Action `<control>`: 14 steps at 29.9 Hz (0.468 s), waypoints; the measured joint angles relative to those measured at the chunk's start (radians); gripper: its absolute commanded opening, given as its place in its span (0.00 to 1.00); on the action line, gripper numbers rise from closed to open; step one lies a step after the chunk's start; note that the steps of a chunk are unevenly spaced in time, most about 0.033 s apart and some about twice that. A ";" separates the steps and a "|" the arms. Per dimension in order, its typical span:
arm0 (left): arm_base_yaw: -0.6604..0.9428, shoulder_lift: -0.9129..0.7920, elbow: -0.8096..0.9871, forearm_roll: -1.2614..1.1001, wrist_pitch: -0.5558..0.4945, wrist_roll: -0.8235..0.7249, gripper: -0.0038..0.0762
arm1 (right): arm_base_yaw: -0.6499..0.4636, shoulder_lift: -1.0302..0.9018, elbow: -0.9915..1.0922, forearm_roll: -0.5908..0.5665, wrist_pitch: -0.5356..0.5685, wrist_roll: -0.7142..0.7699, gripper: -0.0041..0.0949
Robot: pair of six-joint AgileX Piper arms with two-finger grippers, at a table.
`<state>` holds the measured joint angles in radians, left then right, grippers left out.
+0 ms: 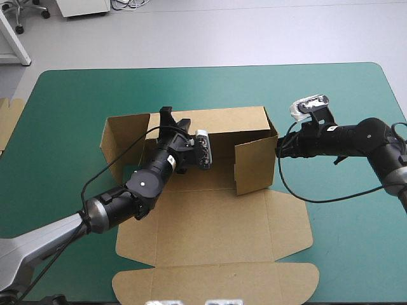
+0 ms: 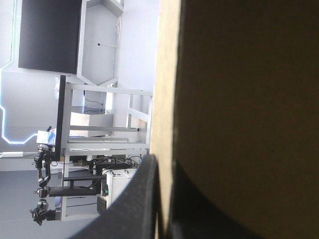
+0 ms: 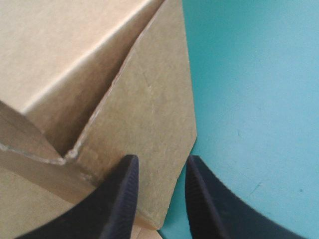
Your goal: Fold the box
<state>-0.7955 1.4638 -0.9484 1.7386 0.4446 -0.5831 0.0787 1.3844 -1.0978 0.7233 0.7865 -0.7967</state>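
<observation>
The brown box (image 1: 216,219) lies in the middle of the teal-green table, its base and lid flat and its back wall (image 1: 235,121) standing. A side flap (image 1: 254,166) stands at the right end, and another (image 1: 121,143) angles outward at the left. My left gripper (image 1: 168,115) is at the back wall's top edge, near its left end. In the left wrist view it (image 2: 163,162) is shut on the box (image 2: 239,99), whose edge runs between the fingers. My right gripper (image 1: 278,147) is at the box's right back corner. It (image 3: 162,162) stands narrowly open over the flap's (image 3: 149,124) outer edge.
The lid panel (image 1: 216,283) reaches nearly to the table's front edge. An edge of more brown board (image 1: 9,121) shows at the table's left edge. Bare teal-green cover (image 1: 343,101) stretches to the right of the box and behind it.
</observation>
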 measured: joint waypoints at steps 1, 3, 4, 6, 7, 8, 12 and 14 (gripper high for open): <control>0.000 0.000 0.000 0.000 0.000 0.000 0.03 | 0.000 -0.002 0.016 0.023 -0.003 -0.034 0.34; 0.000 0.000 0.000 0.000 0.000 0.000 0.03 | 0.000 -0.003 0.040 0.057 -0.008 -0.086 0.34; 0.000 0.000 0.000 0.000 0.000 0.000 0.03 | 0.000 -0.003 0.052 0.074 -0.012 -0.110 0.34; 0.000 0.000 0.000 0.000 0.000 0.000 0.03 | 0.000 -0.003 0.066 0.099 -0.012 -0.145 0.34; 0.000 0.000 0.000 0.000 0.000 0.000 0.03 | 0.000 -0.003 0.071 0.108 -0.008 -0.158 0.34; 0.000 0.000 0.000 0.000 0.000 0.000 0.03 | 0.000 -0.003 0.072 0.112 -0.004 -0.172 0.34; 0.000 0.000 0.000 0.000 0.002 0.000 0.03 | 0.000 -0.003 0.072 0.122 0.011 -0.222 0.34; 0.000 0.000 0.000 0.000 0.002 0.000 0.03 | 0.000 -0.003 0.072 0.123 0.016 -0.246 0.34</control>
<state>-0.7955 1.4638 -0.9484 1.7386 0.4470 -0.5831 0.0787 1.3818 -1.0259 0.8458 0.8029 -1.0431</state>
